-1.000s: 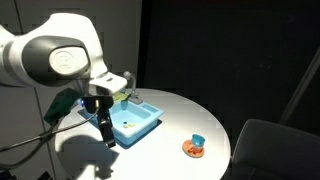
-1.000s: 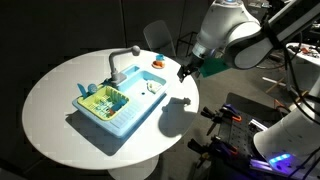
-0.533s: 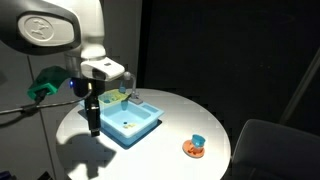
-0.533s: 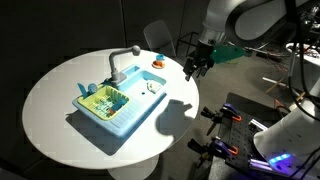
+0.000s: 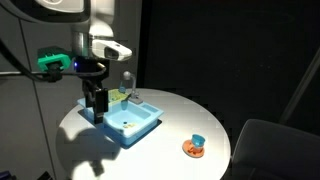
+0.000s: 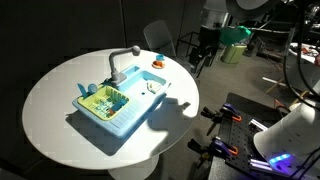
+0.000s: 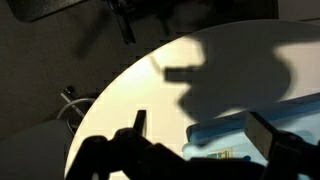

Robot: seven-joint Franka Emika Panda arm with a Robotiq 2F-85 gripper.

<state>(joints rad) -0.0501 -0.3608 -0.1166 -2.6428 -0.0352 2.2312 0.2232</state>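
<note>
The light blue plastic toy sink [image 6: 125,118] sits near the middle of the round white table [image 6: 50,100], and in that exterior view its long axis runs from 8 to 2 o'clock. We see the black two-finger gripper [image 6: 198,62] hanging high over the table's edge, empty. In the wrist view its fingers are spread wide. From the gripper, the sink lies lower down toward 8 o'clock, well apart.

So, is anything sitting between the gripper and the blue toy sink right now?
Nothing visible does. The gripper hangs in the air off one end of the blue toy sink, near the white table rim, jaws apart and empty. Only open air and bare tabletop lie between them.
</note>
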